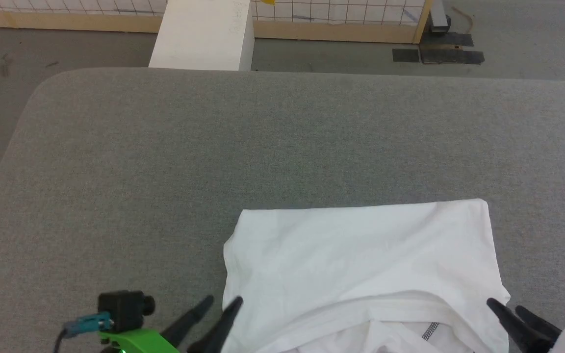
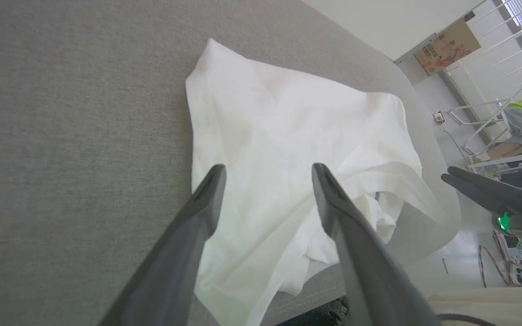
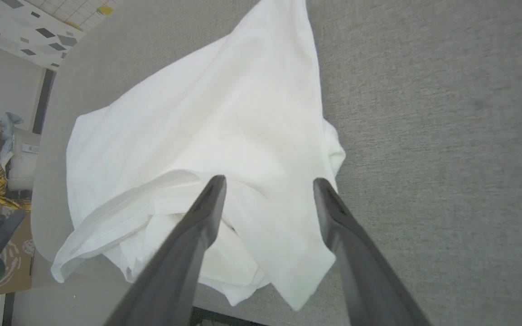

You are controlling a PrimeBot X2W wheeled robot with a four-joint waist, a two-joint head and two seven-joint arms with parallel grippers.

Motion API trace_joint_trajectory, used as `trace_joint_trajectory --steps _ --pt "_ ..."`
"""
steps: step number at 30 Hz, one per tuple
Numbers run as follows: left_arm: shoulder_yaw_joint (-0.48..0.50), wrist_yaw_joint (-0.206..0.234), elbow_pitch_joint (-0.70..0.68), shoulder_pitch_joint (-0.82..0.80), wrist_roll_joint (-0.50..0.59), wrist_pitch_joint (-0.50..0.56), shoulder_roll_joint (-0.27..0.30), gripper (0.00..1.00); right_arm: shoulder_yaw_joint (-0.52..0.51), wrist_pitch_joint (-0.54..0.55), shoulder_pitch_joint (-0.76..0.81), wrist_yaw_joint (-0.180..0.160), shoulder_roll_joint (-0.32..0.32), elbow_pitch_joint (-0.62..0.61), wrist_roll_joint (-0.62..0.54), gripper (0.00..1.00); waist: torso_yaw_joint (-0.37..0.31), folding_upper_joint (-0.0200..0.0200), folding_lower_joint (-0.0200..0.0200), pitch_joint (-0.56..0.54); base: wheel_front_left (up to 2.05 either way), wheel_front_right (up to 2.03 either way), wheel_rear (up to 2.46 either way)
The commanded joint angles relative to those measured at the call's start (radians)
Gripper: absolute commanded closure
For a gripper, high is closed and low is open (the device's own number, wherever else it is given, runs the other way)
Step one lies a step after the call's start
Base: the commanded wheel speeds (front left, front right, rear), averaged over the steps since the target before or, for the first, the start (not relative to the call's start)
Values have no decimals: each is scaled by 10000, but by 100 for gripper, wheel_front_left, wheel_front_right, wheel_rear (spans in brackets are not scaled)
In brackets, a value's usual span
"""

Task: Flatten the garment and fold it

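a white thin-fabric t-shirt lies on a grey, felt-textured table top with rounded corners, at the table's near edge and towards its right side. the cloth forms a rough rectangle, soft and matte, with shallow creases running across it. its far edge on the table is straight and its 2 far corners are fairly square. at the table's near edge the fabric bunches into loose folds, where a short line of dark grey stitching shows on a hem. in both wrist views this bunched cloth lies just short of the table's near edge. beyond the table's far edge stands a rigid, smooth white box.

the left gripper has 2 long, dark, tapering fingers spread wide with nothing between them. above the table's near edge, they point at the t-shirt's left edge, and in the head view 1 tip overlaps the cloth. in the left wrist view they frame the fabric; whether they touch it cannot be told.

the right gripper is likewise spread wide and holds nothing. its tips sit at the t-shirt's near right corner, and the right wrist view shows them over the folded layers. contact there cannot be told either.
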Motion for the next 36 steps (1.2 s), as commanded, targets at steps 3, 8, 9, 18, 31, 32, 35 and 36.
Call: trace_joint_trajectory --steps 3,8,9,18,31,32,35,36 --pt "748 408 -597 73 488 -1037 -28 0 -619 -51 120 -13 -1 -596 380 0 19 -1 1 -16 0 0 0" --pt "1548 1273 -648 -185 2050 -3073 -474 0 -1680 -1235 -489 -13 -1 -519 186 0 27 -1 1 110 0 0 0" --pt "1649 1461 -554 -236 2401 -3505 -589 0 -1707 -1420 -617 -13 -1 -418 -3 0 28 -1 1 142 0 0 0" --pt "1477 2151 332 -431 4885 -4588 -1215 0 -836 -1490 -1076 -13 -1 908 -965 0 128 -1 1 545 0 0 0" --pt "1523 1646 730 -711 5010 -4630 -1648 0 -332 -846 -1572 -13 -32 2653 -1733 0 661 -1 1 1008 0 0 0" --pt "1530 1621 740 -713 4999 -4631 -1643 0 -207 -694 -1547 -13 -39 2755 -1708 0 687 -1 1 1010 0 0 0" --pt "1547 1571 756 -722 4968 -4631 -1614 0 -107 -408 -1526 -13 -51 3019 -1703 17 721 -1 1 997 0 0 0" --pt "1547 1555 768 -728 4953 -4627 -1599 0 -182 -437 -1577 -13 -47 3120 -1817 34 730 -1 1 979 0 0 0"
